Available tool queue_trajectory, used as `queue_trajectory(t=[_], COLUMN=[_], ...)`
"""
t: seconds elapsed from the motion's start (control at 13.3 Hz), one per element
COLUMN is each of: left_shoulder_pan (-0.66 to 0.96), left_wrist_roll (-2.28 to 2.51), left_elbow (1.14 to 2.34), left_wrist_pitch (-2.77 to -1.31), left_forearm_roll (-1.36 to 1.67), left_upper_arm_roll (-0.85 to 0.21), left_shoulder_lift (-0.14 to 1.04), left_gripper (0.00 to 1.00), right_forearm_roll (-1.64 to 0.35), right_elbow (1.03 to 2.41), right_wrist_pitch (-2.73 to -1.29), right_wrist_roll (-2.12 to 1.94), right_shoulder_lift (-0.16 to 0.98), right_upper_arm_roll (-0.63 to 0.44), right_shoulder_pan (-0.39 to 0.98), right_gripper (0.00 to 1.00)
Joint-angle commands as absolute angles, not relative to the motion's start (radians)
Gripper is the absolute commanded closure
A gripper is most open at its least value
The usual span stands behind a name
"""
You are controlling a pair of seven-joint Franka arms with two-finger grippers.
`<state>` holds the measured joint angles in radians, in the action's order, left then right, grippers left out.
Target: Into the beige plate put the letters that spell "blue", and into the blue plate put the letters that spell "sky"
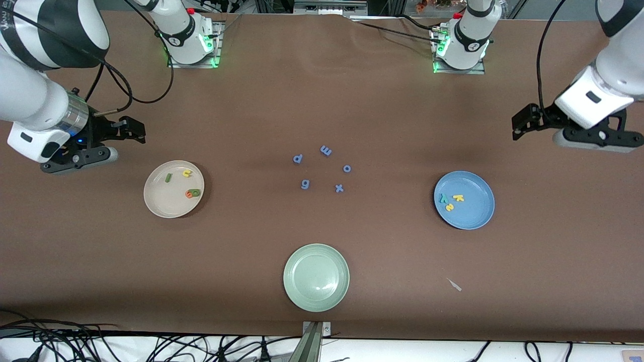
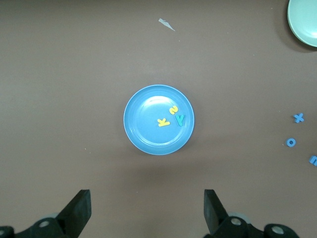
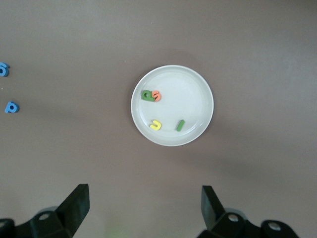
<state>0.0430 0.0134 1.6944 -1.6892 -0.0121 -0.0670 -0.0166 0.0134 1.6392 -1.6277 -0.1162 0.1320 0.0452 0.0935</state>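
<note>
Green plate (image 1: 316,277) sits nearest the front camera, nothing in it. A small pale scrap (image 1: 455,285) lies on the brown table (image 1: 100,261) toward the left arm's end of it.

Beige plate (image 1: 173,189) holds all four "blue" letters: green l (image 1: 168,177), yellow u (image 1: 187,173), and green b (image 1: 194,192) overlapping orange e (image 1: 189,194) (they touch). In the right wrist view the plate (image 3: 172,105) lies out ahead of the right gripper (image 3: 144,203), right of the middle between its fingers (image 3: 77,201), well apart from them. Fingers spread wide, holding nothing.

Blue plate (image 1: 464,200) holds yellow k (image 1: 458,197), yellow s (image 1: 449,206), teal y (image 1: 443,198), clustered close. From the left wrist, the plate (image 2: 159,119) is ahead of the left gripper (image 2: 147,206), between the finger lines, not touching. Its fingers (image 2: 79,208) are spread too, empty.

Both grippers hang above bare table at their own ends.

Five periwinkle letters (image 1: 322,168) lie loose mid-table between the two filled plates.
</note>
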Motion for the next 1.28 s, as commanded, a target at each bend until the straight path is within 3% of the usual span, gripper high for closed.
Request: queue_trajectory(t=[0.0,0.53,1.2], left_shoulder_pan=[0.043,-0.009,-0.009], left_wrist_roll=[0.001,0.006,0.005], left_elbow=[1.717,1.715,1.690], left_wrist_pitch=[-1.712,-1.707,-1.684], left_forearm_roll=[-0.008,-0.043,-0.049], left_upper_arm_roll=[-0.058,-0.094,-0.094], left_shoulder_lift=[-0.022,-0.020,-0.003], left_gripper=[0.00,0.00,0.00], right_forearm_roll=[0.015,0.015,0.014], right_elbow=[1.618,1.623,1.575], right_wrist_pitch=[-1.577,-1.577,-1.555], right_wrist_roll=[-0.081,-0.097,-0.101], right_shoulder_lift=[0.121,0.098,0.129], right_upper_arm_roll=[0.061,-0.035,-0.028], right_shoulder_pan=[0.087,0.112,0.115], right_gripper=[0.00,0.00,0.00])
